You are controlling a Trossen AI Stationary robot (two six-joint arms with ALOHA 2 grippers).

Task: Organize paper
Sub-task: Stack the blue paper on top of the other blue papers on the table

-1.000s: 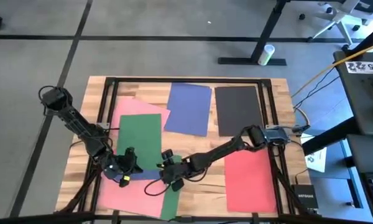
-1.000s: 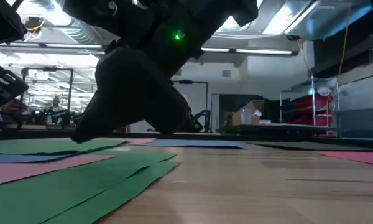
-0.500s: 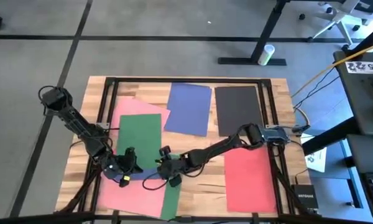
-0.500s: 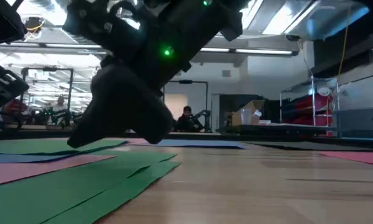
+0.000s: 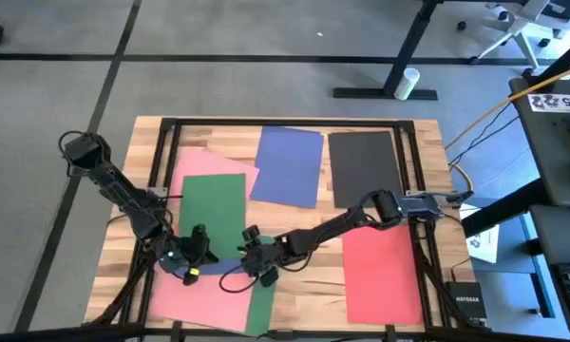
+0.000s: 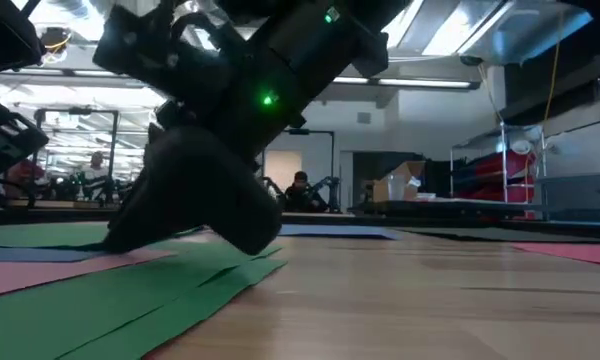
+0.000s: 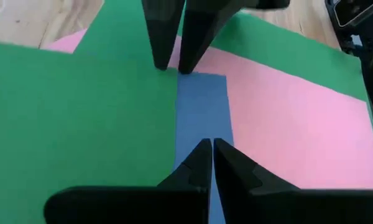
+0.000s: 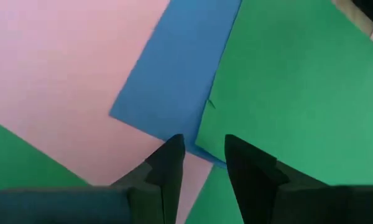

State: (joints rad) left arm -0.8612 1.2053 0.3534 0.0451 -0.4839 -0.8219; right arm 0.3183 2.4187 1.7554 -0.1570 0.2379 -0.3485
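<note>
Mostly the paper (image 5: 287,167) is lying spread across the wooden table (image 5: 423,133), several sheets overlapping around a half-buried blue sheet (image 8: 174,81). Over that sheet the right gripper (image 8: 199,163) is hovering, fingers apart, while the left gripper (image 7: 206,163) is waiting beside it, fingers together. Being thin, limp and slippery, each sheet probably needs pinching at a free edge.

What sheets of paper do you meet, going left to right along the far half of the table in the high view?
Pink sheet → green sheet → blue sheet → black sheet.
</note>
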